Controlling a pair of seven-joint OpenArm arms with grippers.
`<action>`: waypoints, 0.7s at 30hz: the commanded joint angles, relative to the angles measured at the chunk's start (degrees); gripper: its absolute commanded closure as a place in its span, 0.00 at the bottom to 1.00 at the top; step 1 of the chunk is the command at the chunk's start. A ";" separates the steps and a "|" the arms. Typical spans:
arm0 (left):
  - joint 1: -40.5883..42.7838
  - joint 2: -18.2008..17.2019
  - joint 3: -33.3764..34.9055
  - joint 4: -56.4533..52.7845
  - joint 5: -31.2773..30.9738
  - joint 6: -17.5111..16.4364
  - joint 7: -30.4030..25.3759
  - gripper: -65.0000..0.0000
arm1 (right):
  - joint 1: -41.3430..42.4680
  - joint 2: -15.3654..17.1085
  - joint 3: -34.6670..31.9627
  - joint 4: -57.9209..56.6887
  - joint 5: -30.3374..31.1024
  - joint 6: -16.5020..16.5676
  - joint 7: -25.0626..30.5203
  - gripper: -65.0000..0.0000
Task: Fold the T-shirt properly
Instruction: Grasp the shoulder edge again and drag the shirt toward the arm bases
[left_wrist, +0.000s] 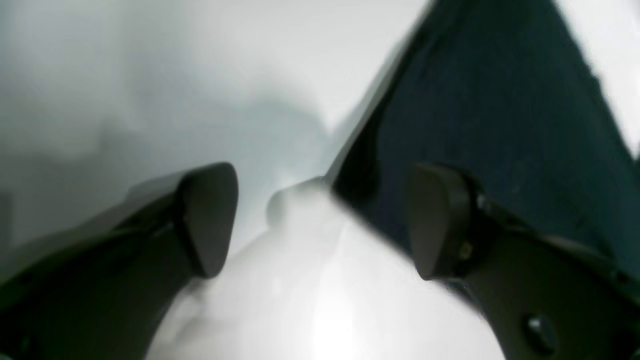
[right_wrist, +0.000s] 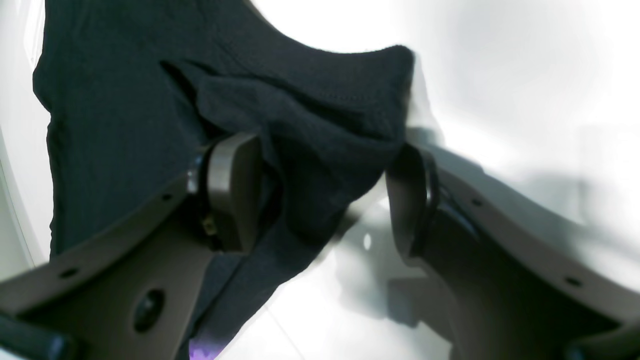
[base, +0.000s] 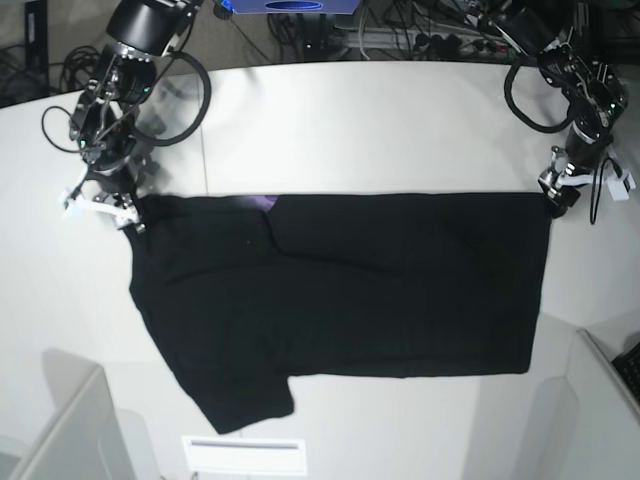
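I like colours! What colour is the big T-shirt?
Black T-shirt, best seen from the base view.

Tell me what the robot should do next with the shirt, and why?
Probably close the right gripper first. Its jaws stand open around a bunched corner of the black T-shirt, so nothing is pinched yet. The left gripper is open too, right at the opposite corner's edge on the white table. Once both hold cloth, they could lift that far edge and fold it over.
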 joint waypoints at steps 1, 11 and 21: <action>-0.72 -0.66 1.54 -0.48 -0.20 -0.21 0.56 0.22 | -0.06 0.04 -0.08 0.36 -0.04 -0.48 -1.56 0.43; -2.83 -0.31 5.93 -1.89 -0.20 0.14 0.47 0.57 | -0.06 0.04 -0.08 0.09 -0.04 -0.48 -1.39 0.43; -2.92 -0.92 6.02 -1.89 -0.12 0.14 0.47 1.00 | 0.21 0.21 -0.08 -0.17 -0.22 -0.48 3.54 0.76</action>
